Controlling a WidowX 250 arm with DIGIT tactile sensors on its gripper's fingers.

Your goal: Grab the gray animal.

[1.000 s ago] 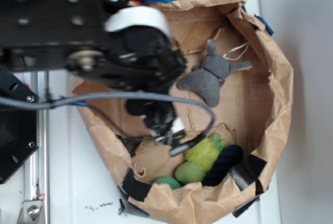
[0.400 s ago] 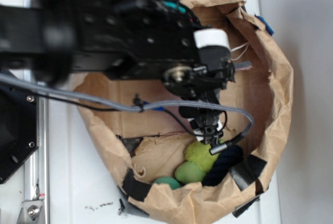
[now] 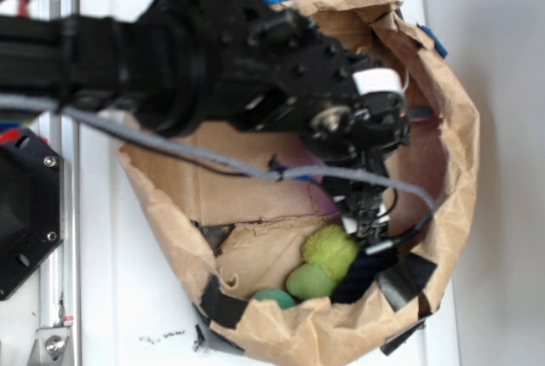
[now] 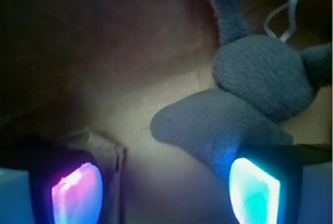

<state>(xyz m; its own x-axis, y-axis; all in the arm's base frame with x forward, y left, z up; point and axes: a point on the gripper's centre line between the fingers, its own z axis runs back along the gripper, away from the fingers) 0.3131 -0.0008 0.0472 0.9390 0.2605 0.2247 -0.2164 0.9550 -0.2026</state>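
I've got the gripper (image 4: 165, 190) over the gray animal (image 4: 250, 109), fingers spread, right pad (image 4: 254, 188) touching its near limb, nothing pinched.

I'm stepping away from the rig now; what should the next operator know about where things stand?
Gripper: open, nothing between its pads; the magenta-lit pad and cyan-lit pad stand well apart.
Gray animal: lies on the brown paper floor of the paper bag; in the wrist view it sits up and right of the gap, its lower body right at the cyan-lit pad. In the exterior view the arm hides it.
Yellow-green toy sits at the bag's near edge, apart.
Done: gripper brought over the toy.
Left: center on the toy, lower, close, lift.
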